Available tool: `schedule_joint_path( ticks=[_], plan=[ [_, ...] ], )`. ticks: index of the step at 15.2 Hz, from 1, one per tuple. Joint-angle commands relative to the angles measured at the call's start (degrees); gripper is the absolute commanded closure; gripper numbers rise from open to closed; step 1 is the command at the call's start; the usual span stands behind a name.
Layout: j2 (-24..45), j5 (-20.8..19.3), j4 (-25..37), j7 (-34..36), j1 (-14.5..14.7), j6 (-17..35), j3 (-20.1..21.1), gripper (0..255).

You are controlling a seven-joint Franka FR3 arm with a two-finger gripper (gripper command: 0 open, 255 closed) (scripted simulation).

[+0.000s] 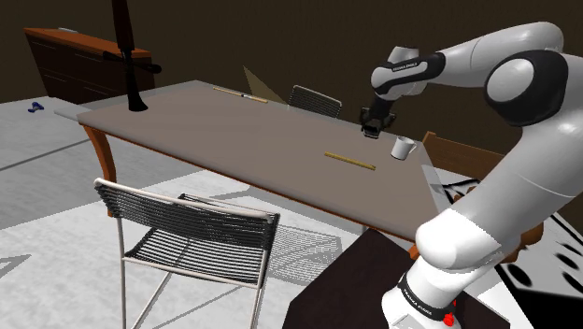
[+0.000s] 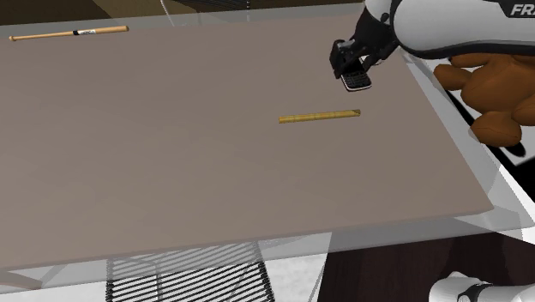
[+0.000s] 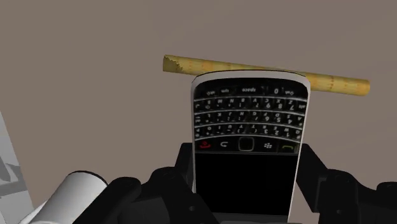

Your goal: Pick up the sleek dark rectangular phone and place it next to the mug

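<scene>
Shoulder view: dim overall, with dark brown walls (image 1: 280, 37) almost unlit at the back. Brightest on the pale floor (image 1: 56, 187) and the white arm (image 1: 523, 75), the latter shaded grey along its underside. Striped shadow of the wire chair (image 1: 187, 234) thrown on the floor toward that view's right. Pale, bright floor beneath the surface (image 1: 234, 140), its top matte and evenly toned. Second exterior view: flat, even light across the surface, with the yellow stick (image 2: 319, 116) lit alike along its length. Wrist view: uniform grey-brown ground. Phone (image 3: 245, 108) screen pure black, pale rim evenly lit. Hand (image 3: 245, 159) flat black, with faint grey modelling at the edges.
</scene>
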Motion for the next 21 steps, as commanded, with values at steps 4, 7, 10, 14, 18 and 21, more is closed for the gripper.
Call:
schedule_joint_path(
  ticks=[4,7,10,14,18,21],
  plan=[
    [0.02,1.25,-0.02,-7.84,-3.05,0.61,-4.14,255],
    [0.9,2.32,0.97,-12.54,-4.78,0.71,-6.58,255],
    [2.32,3.71,2.56,-17.35,-6.59,0.64,-8.94,255],
    [5.06,6.15,5.62,-23.96,-9.08,0.22,-11.96,255],
    [8.79,9.31,9.82,-30.7,-11.9,-0.71,-14.66,255],
    [12.23,12.12,13.77,-35.74,-14.39,-1.83,-16.32,255]
  ],
)
